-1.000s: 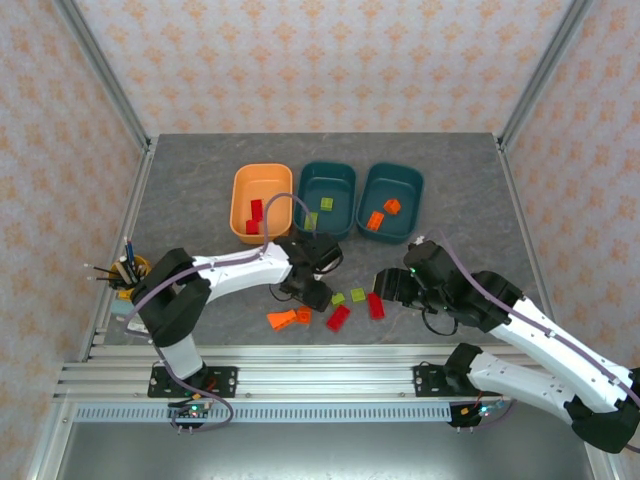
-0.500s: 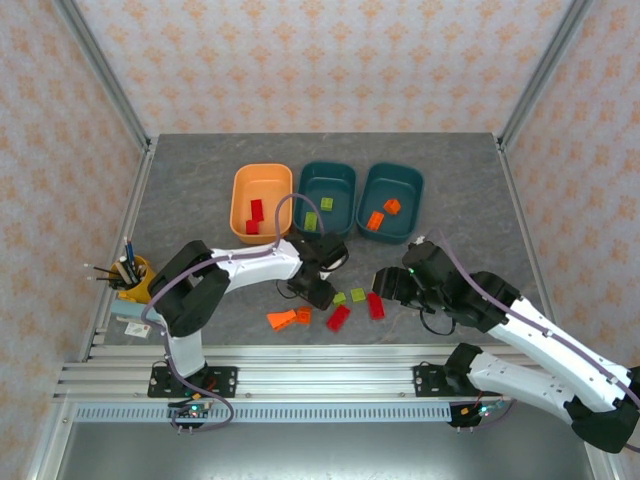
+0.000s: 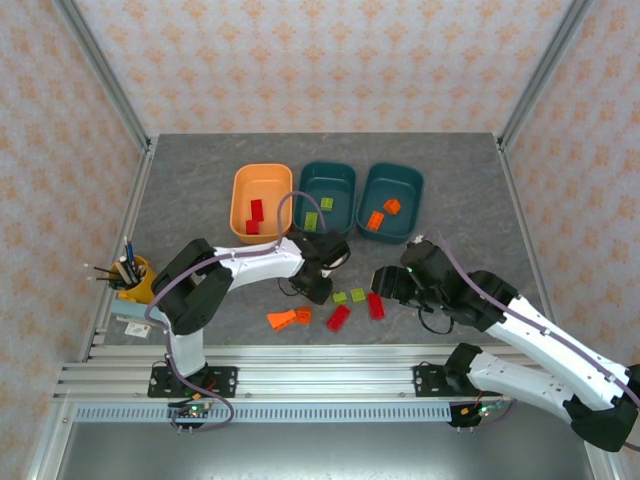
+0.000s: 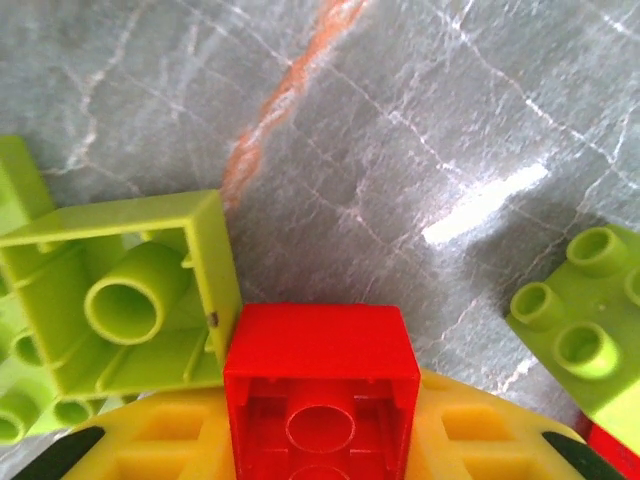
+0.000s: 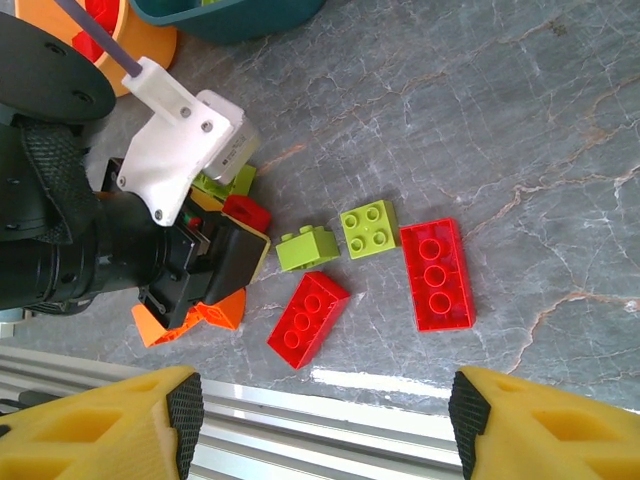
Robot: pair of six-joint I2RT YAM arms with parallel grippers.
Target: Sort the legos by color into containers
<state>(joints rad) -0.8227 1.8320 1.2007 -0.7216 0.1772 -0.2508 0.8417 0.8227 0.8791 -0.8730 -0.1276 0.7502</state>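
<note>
My left gripper [image 4: 320, 440] is shut on a small red lego [image 4: 320, 385], held just above the table. An upside-down yellow-green lego [image 4: 120, 300] touches its left side, and another yellow-green lego [image 4: 585, 310] lies to the right. In the top view the left gripper [image 3: 317, 286] sits just below the middle teal tray [image 3: 337, 184]. My right gripper [image 5: 325, 425] is open over a red lego [image 5: 308, 318], with a longer red lego [image 5: 437, 273] and two green legos [image 5: 307, 248] beyond. The orange tray [image 3: 272, 188] holds red legos; the right teal tray [image 3: 397, 184] holds orange ones.
An orange lego [image 3: 288, 319] lies near the front edge beside the red lego [image 3: 338, 317]. A yellow pen cup [image 3: 130, 275] stands at the far left. The metal rail [image 3: 320, 375] runs along the table's near edge.
The left arm's elbow has swung to the right while its gripper has stayed almost in place by the green legos. The right gripper has barely shifted.
</note>
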